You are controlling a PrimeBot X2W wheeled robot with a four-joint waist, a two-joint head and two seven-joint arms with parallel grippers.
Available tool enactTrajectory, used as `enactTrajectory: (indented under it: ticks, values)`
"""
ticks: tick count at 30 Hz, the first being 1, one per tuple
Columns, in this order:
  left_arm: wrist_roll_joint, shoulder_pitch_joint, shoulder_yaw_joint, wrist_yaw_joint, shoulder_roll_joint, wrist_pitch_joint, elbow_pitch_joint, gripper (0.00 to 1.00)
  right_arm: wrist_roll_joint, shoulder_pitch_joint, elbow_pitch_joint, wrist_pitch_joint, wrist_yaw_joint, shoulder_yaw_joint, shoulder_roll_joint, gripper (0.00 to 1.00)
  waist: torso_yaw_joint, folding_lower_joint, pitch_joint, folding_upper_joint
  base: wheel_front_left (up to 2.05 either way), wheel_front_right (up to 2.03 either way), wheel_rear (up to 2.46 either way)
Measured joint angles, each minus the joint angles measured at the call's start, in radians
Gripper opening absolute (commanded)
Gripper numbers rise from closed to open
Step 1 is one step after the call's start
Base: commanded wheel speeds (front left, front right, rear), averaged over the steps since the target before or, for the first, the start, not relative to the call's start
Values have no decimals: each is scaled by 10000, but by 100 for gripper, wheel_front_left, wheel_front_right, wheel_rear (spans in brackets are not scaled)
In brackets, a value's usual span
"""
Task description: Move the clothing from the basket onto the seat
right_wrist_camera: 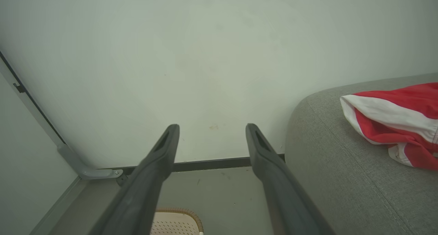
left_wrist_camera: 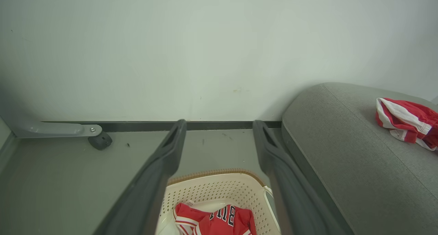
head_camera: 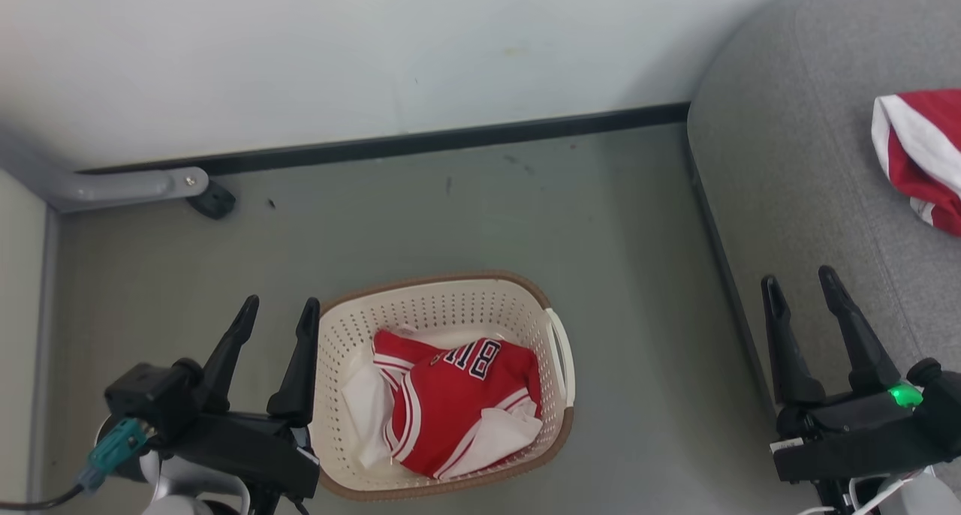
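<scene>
Left and right jaws gape empty; jersey [head_camera: 458,402] just right of left jaws could snag the basket [head_camera: 428,308] perforations.

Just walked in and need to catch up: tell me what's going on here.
The soft red shorts with a white stripe already lie on the large grey fabric seat. The red jersey with white panels is crumpled in the small cream perforated plastic basket on the floor. The robot's left claw stands open beside the basket, its right claw open at the seat's edge; both are empty.
</scene>
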Motion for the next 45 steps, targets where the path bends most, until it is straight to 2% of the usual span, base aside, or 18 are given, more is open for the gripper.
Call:
enactTrajectory:
  ticks: [14,26,37,45]
  values:
    - [148,-1141,-454,-274,98,805,832,100,-4,-662,-33,-6,-13,81,199,100,-593,1,1425,0,0,0,0]
    - [771,-2736,-1599,-721,-21,2084,2481,100,-50,-1130,-228,-19,-86,128,332,100,-1083,0,2698,0,0,0,0]
    - [1156,-3956,-1998,-1237,36,2913,4171,100,-123,-1647,-244,-94,-86,399,698,100,-1540,-1,3973,0,0,0,0]
    - [1402,-4854,-2125,-1407,150,3237,5218,100,-153,-1911,-67,-104,-86,504,918,100,-1934,0,4748,0,0,0,0]
